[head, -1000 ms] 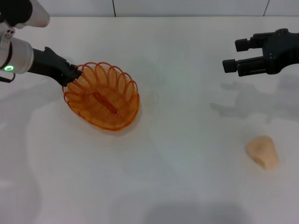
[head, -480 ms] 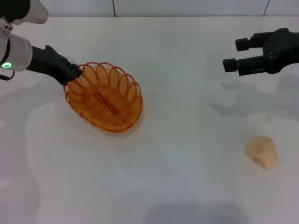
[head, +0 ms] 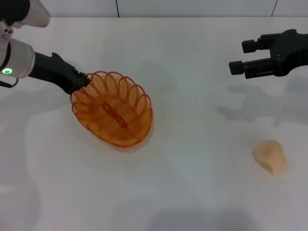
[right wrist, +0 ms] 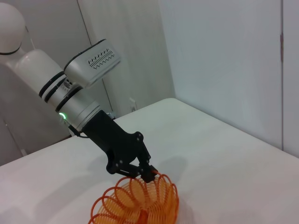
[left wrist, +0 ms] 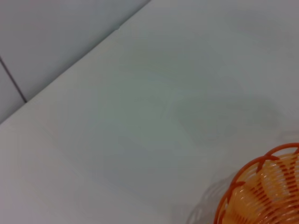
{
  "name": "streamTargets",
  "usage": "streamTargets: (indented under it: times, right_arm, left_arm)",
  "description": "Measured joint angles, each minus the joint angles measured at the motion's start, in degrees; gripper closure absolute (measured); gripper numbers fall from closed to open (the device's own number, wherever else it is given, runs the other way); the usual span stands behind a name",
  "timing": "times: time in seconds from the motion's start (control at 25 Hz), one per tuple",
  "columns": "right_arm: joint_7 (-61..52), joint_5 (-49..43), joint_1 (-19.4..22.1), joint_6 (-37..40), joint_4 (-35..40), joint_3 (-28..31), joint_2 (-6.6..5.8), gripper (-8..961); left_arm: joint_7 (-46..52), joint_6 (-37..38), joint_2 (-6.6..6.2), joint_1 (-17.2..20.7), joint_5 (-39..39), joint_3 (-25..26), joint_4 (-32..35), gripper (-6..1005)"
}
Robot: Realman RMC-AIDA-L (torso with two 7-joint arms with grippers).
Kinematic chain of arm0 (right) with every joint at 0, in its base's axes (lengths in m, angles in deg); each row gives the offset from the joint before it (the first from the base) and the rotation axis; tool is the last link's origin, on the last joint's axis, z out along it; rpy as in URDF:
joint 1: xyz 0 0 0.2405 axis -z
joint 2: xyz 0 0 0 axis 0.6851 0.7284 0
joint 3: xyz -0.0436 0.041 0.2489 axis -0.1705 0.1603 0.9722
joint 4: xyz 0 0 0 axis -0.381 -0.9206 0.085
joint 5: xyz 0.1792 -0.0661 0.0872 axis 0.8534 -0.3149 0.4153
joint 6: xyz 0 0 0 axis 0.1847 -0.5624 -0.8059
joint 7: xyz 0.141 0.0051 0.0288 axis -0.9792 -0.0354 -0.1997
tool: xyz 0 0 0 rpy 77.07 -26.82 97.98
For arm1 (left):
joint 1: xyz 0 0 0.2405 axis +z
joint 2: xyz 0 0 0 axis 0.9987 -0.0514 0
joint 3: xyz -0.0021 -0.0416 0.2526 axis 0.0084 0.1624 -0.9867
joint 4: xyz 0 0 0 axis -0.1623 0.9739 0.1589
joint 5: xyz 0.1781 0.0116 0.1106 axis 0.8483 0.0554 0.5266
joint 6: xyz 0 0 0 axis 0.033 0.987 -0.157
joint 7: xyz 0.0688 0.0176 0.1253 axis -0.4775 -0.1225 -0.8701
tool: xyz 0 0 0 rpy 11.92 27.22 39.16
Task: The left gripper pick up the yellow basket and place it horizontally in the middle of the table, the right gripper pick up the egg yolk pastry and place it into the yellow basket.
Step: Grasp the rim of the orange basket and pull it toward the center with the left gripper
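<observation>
— Orange wire, that yellow basket [head: 113,115]; the left hand [head: 83,81] has its fingers pinched shut on the scalloped rim at the far-left end, out on the left half of the desk [head: 183,62].

— Lifted, or resting?

— Hard to say. It looks tipped toward its near-right side, with a faint shadow under it; I can't tell whether the bottom touches.

— And which way does it run?

— That's what matters. The bar across its base slants from far-left to near-right, so the long axis lies on a diagonal, not across the desk. I'd judge it needs to go rightward to the middle and be turned level before letting go.

— The other arm?

— The right hand [head: 237,57] hangs over the far right, fingers parted, gripping nothing. The egg yolk pastry [head: 270,156] sits on the desk nearer us than that hand, well apart from the basket. The right hand is clearly the closer one to it.
</observation>
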Motion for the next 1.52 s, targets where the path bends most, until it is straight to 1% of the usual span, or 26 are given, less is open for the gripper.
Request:
streamTargets:
  times: [0.24,0.44,0.64,0.76,1.2,1.28,1.52]
  right_arm:
    - [0.0,0.1,0.0,0.0,0.0,-0.2,0.02,196]
    - [0.0,0.1,0.1,0.0,0.0,-0.3,0.06,197]
    - [0.0,0.1,0.1,0.0,-0.2,-0.4,0.11,197]
    - [0.0,0.1,0.1,0.0,-0.3,-0.3,0.07,197]
    - [-0.1,0.1,-0.3,0.0,-0.4,-0.3,-0.09,198]
    - [-0.1,0.1,-0.3,0.0,-0.4,-0.3,-0.09,198]
    - [-0.2,0.0,-0.8,0.0,-0.5,-0.3,-0.09,199]
  left_arm:
    - [0.1,0.8,0.16,0.0,-0.1,-0.2,0.1,923]
    - [0.8,1.8,0.25,0.1,-1.4,0.1,1.7,925]
    - [1.9,4.7,-0.24,0.6,-3.8,0.9,3.9,931]
    - [2.5,5.7,-0.25,0.9,-4.3,1.1,4.8,936]
    - [3.6,6.9,-0.49,0.7,-5.3,1.1,5.1,953]
    - [3.6,7.3,-0.81,0.6,-6.1,1.4,5.1,953]
    - [4.6,9.2,-2.39,0.9,-9.7,1.7,5.2,955]
